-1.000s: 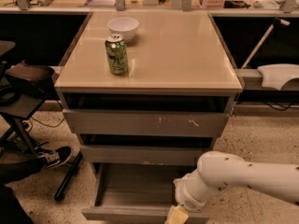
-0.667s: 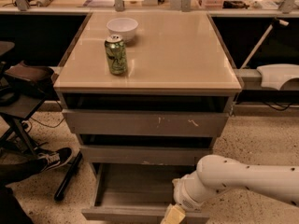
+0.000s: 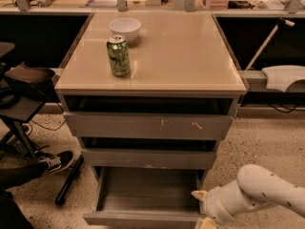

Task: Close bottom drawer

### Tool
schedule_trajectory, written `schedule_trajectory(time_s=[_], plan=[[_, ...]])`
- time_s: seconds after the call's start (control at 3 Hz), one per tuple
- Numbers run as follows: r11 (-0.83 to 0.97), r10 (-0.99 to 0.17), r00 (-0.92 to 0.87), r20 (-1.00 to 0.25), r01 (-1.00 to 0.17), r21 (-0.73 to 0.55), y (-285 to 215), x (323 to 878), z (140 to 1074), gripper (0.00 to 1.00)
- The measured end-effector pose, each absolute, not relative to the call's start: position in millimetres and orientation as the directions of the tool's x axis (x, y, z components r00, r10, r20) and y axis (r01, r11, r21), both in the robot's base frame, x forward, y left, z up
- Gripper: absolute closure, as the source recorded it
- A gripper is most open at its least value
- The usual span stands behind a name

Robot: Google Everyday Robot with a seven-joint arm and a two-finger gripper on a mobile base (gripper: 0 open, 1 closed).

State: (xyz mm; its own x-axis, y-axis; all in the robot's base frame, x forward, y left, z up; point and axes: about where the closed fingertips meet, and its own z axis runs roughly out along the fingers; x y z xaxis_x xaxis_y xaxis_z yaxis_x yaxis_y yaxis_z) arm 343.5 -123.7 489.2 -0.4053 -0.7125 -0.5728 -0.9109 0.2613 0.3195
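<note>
The bottom drawer (image 3: pixel 147 192) is the lowest of three grey-brown drawers and stands pulled far out, showing its shallow empty box. Its plain front (image 3: pixel 143 219) is near the frame's bottom edge. My gripper (image 3: pixel 202 209), at the end of a white arm (image 3: pixel 259 192) coming from the lower right, is at the drawer's right front corner, close against the right end of the front. Part of the gripper is cut off by the frame's bottom edge.
The middle drawer (image 3: pixel 147 159) and the scratched top drawer (image 3: pixel 147 126) stand slightly out. A green can (image 3: pixel 118 56) and a white bowl (image 3: pixel 125 28) sit on the cabinet top (image 3: pixel 181 56). A chair (image 3: pixel 21 87) and a person's shoe (image 3: pixel 55 162) are at the left.
My gripper and arm have moved to the right and slightly down, toward the drawer's right front corner. The drawer stands as far out as before.
</note>
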Motion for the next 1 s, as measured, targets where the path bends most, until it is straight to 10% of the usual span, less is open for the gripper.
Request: schedule_trajectory(time_s=[1.0], plan=[[0.225, -0.716, -0.366, -0.594, -0.927, 0.301, -126, 327, 462, 0.0]])
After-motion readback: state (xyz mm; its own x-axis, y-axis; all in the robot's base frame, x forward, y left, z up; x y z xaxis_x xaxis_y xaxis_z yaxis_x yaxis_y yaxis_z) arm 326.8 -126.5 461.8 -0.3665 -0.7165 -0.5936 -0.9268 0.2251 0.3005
